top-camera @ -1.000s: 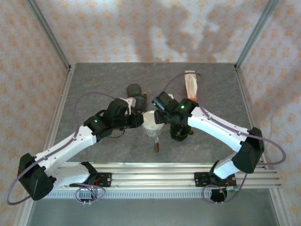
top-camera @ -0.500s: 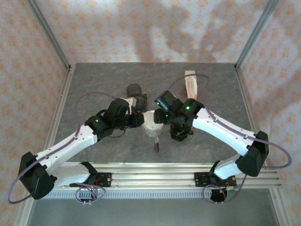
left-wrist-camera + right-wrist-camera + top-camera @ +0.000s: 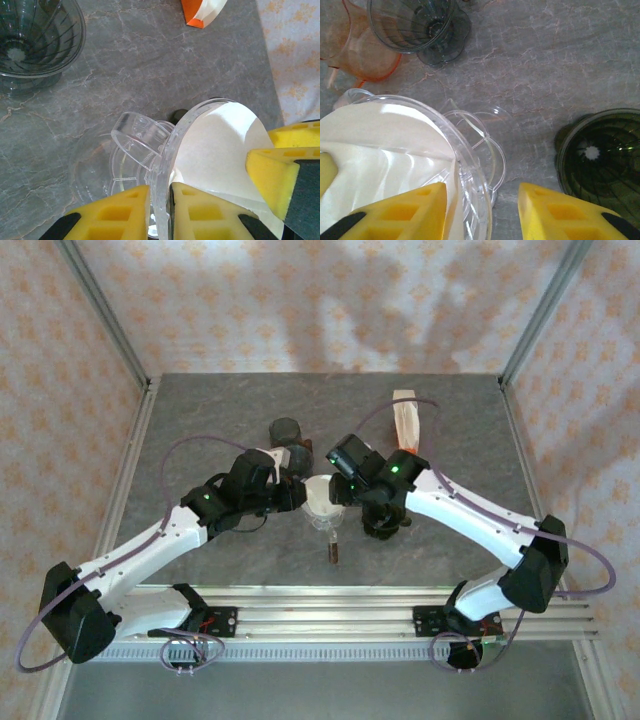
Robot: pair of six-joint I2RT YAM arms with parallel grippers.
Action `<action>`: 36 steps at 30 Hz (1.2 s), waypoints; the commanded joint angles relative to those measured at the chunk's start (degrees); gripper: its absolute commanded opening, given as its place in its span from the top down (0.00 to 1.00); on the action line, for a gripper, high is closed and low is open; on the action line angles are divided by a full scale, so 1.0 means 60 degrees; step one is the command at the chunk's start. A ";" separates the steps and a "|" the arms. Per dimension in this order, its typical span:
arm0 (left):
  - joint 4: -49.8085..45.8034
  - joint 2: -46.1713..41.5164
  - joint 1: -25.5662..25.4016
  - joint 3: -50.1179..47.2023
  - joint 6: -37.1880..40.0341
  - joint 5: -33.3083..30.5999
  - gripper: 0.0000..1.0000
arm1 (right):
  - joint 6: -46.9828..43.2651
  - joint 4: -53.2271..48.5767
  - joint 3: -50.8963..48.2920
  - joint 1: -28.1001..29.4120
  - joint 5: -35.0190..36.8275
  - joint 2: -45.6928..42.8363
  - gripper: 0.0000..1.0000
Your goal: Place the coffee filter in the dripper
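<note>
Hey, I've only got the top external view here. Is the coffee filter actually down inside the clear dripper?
Observer: Yes. The left wrist view has the white filter lying against the inside wall of the clear dripper.
Operator: What is the left gripper on?
Observer: The left gripper pinches the dripper's rim, one finger inside, one outside.
Operator: And the right?
Observer: The right gripper straddles the rim with its jaws apart, one finger over the filter.
</note>
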 commanded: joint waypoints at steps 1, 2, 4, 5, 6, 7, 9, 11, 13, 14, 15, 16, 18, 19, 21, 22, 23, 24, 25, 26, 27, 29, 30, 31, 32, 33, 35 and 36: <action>0.0099 0.0074 -0.0082 -0.0147 -0.0077 -0.0073 0.81 | -0.0105 -0.0241 -0.0124 0.0021 0.0520 0.0022 0.62; 0.0104 0.0067 -0.0082 -0.0147 -0.0077 -0.0063 0.81 | -0.0118 -0.0244 -0.0124 0.0021 0.0561 0.0032 0.65; 0.0103 0.0075 -0.0082 -0.0147 -0.0077 -0.0069 0.81 | -0.0142 -0.0270 -0.0136 0.0021 0.0654 0.0020 0.70; 0.0100 0.0081 -0.0081 -0.0146 -0.0077 -0.0071 0.81 | -0.0154 -0.0271 -0.0140 0.0021 0.0683 0.0020 0.72; 0.0089 0.0087 -0.0083 -0.0160 -0.0075 -0.0089 0.81 | -0.0144 -0.0271 -0.0134 0.0021 0.0716 0.0020 0.73; 0.0107 0.0089 -0.0082 -0.0161 -0.0075 -0.0072 0.81 | -0.0162 -0.0286 -0.0138 0.0021 0.0735 0.0017 0.75; 0.0097 0.0103 -0.0080 -0.0162 -0.0062 -0.0069 0.81 | -0.0173 -0.0271 -0.0144 0.0021 0.0759 0.0045 0.79; 0.0107 0.0103 -0.0082 -0.0162 -0.0062 -0.0070 0.81 | -0.0199 -0.0271 -0.0144 0.0020 0.0796 0.0062 0.82; 0.0108 0.0118 -0.0082 -0.0159 -0.0062 -0.0063 0.81 | -0.0217 -0.0260 -0.0141 0.0021 0.0805 0.0064 0.85; 0.0108 0.0118 -0.0082 -0.0157 -0.0062 -0.0070 0.81 | -0.0228 -0.0263 -0.0143 0.0021 0.0805 0.0078 0.86; 0.0108 0.0122 -0.0082 -0.0162 -0.0062 -0.0073 0.81 | -0.0237 -0.0257 -0.0129 0.0020 0.0810 0.0086 0.88; 0.0117 0.0111 -0.0082 -0.0149 -0.0062 -0.0061 0.81 | -0.0235 -0.0242 -0.0133 0.0021 0.0809 0.0081 0.88; 0.0122 0.0133 -0.0075 -0.0162 -0.0062 -0.0078 0.81 | -0.0231 -0.0217 -0.0128 0.0021 0.0794 0.0083 0.91; 0.0136 0.0138 -0.0082 -0.0176 -0.0062 -0.0064 0.81 | -0.0231 -0.0191 -0.0122 0.0020 0.0769 0.0104 0.92; 0.0148 0.0147 -0.0082 -0.0191 -0.0077 -0.0055 0.81 | -0.0236 -0.0180 -0.0131 0.0021 0.0752 0.0121 0.92; 0.0167 0.0147 -0.0082 -0.0202 -0.0091 -0.0054 0.81 | -0.0235 -0.0147 -0.0140 0.0021 0.0747 0.0133 0.94; 0.0179 0.0147 -0.0081 -0.0206 -0.0102 -0.0038 0.81 | -0.0238 -0.0139 -0.0145 0.0021 0.0734 0.0129 0.95; 0.0194 0.0155 -0.0082 -0.0221 -0.0099 -0.0019 0.81 | -0.0237 -0.0140 -0.0151 0.0017 0.0732 0.0152 0.96; 0.0198 0.0155 -0.0081 -0.0221 -0.0120 -0.0007 0.81 | -0.0225 -0.0124 -0.0146 0.0021 0.0724 0.0142 0.97; 0.0210 0.0162 -0.0077 -0.0235 -0.0121 -0.0012 0.81 | -0.0228 -0.0124 -0.0150 0.0021 0.0721 0.0150 0.99; 0.0224 0.0162 -0.0077 -0.0235 -0.0113 -0.0010 0.81 | -0.0222 -0.0123 -0.0150 0.0021 0.0718 0.0144 1.00; 0.0225 0.0174 -0.0082 -0.0228 -0.0135 -0.0015 0.81 | -0.0224 -0.0109 -0.0166 0.0021 0.0717 0.0150 1.00; 0.0239 0.0170 -0.0082 -0.0235 -0.0135 0.0005 0.81 | -0.0216 -0.0109 -0.0161 0.0019 0.0717 0.0140 1.00; 0.0240 0.0177 -0.0079 -0.0246 -0.0133 0.0010 0.81 | -0.0201 -0.0095 -0.0177 0.0021 0.0703 0.0148 1.00; 0.0240 0.0178 -0.0082 -0.0250 -0.0135 0.0006 0.81 | -0.0203 -0.0084 -0.0186 0.0021 0.0688 0.0148 1.00; 0.0237 0.0177 -0.0082 -0.0250 -0.0135 0.0008 0.81 | -0.0220 -0.0073 -0.0187 0.0028 0.0688 0.0150 1.00; 0.0233 0.0163 -0.0081 -0.0250 -0.0134 0.0009 0.81 | -0.0211 -0.0051 -0.0181 0.0021 0.0662 0.0147 1.00; 0.0240 0.0155 -0.0082 -0.0250 -0.0135 0.0005 0.81 | -0.0216 -0.0053 -0.0189 0.0021 0.0675 0.0144 1.00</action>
